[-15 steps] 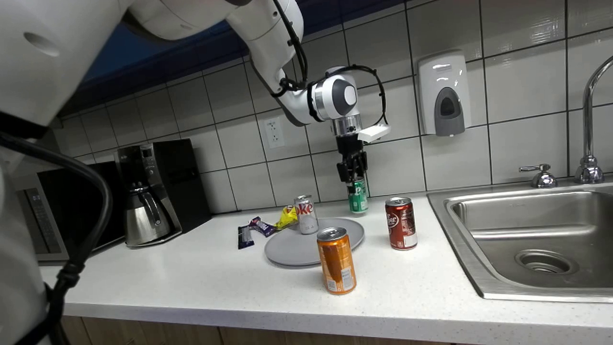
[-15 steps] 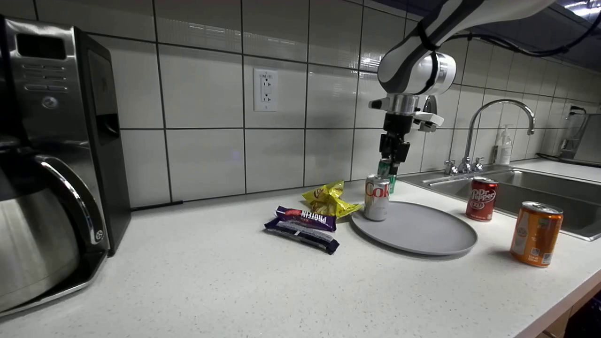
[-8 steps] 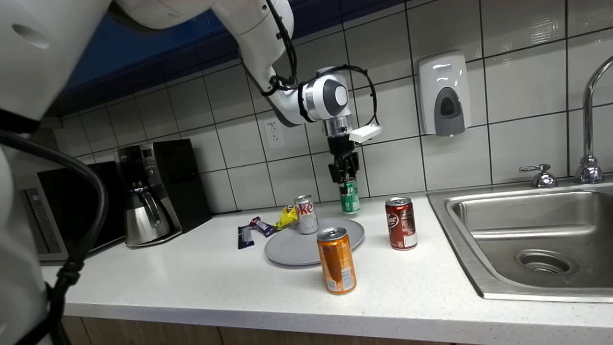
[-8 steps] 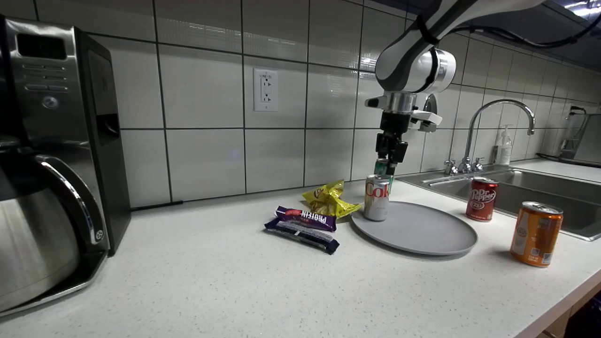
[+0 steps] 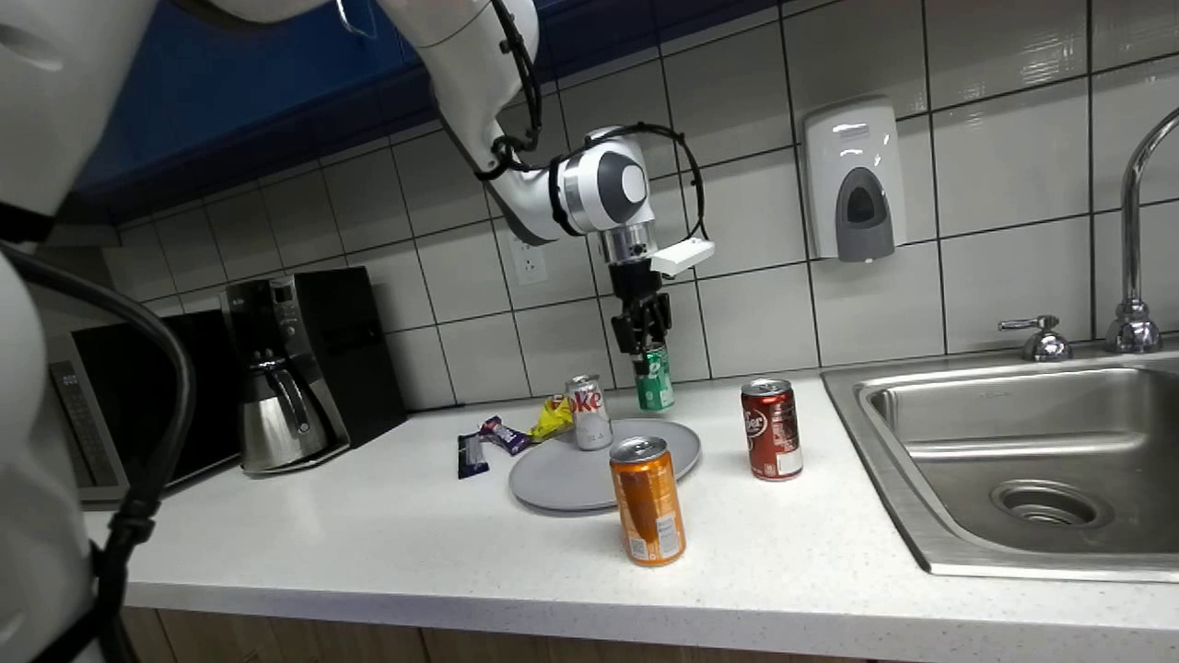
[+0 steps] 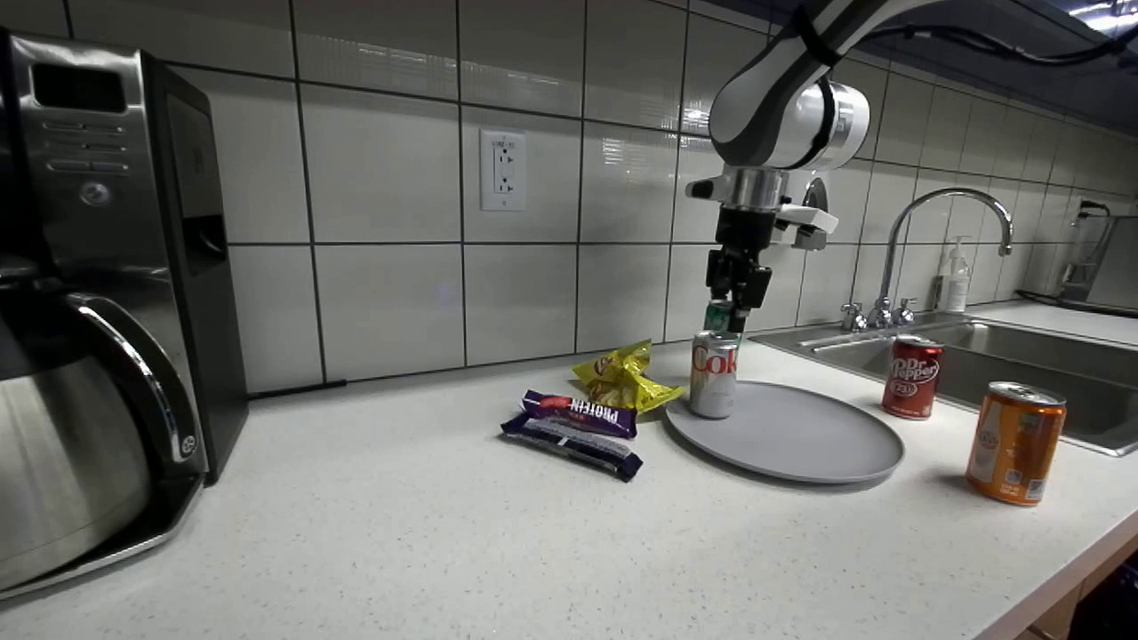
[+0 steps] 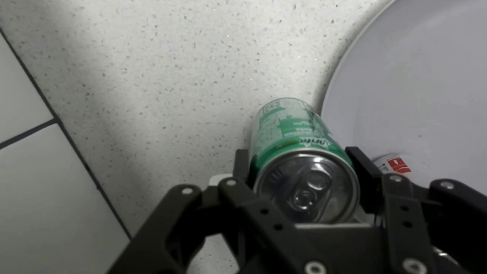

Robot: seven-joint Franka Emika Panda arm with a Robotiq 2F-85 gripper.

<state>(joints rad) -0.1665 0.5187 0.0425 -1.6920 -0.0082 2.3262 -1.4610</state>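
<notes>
A green Sprite can (image 7: 291, 127) sits upright between the fingers of my gripper (image 7: 299, 160), which is shut on its upper part. In an exterior view the same green can (image 5: 656, 389) is near the tiled wall, behind the grey plate (image 5: 560, 481); whether its base touches the counter I cannot tell. On the plate's far edge stands a silver Diet Coke can (image 6: 713, 391), which partly hides the green can (image 6: 717, 313) in that view. Wrist-side, the plate rim (image 7: 330, 91) lies close to the held can, and a bit of the Coke can (image 7: 398, 164) shows behind the right finger.
A Dr Pepper can (image 5: 772, 431) and an orange can (image 5: 647, 505) stand right of and in front of the plate. Protein bars (image 6: 576, 444) and a yellow snack bag (image 6: 622, 380) lie left of it. A coffee maker (image 5: 318, 359) and a sink (image 5: 1041, 460) flank the area.
My gripper and the green can have shifted left along the wall in an exterior view, closer to the Diet Coke can. The other cans, plate and snacks stay where they were.
</notes>
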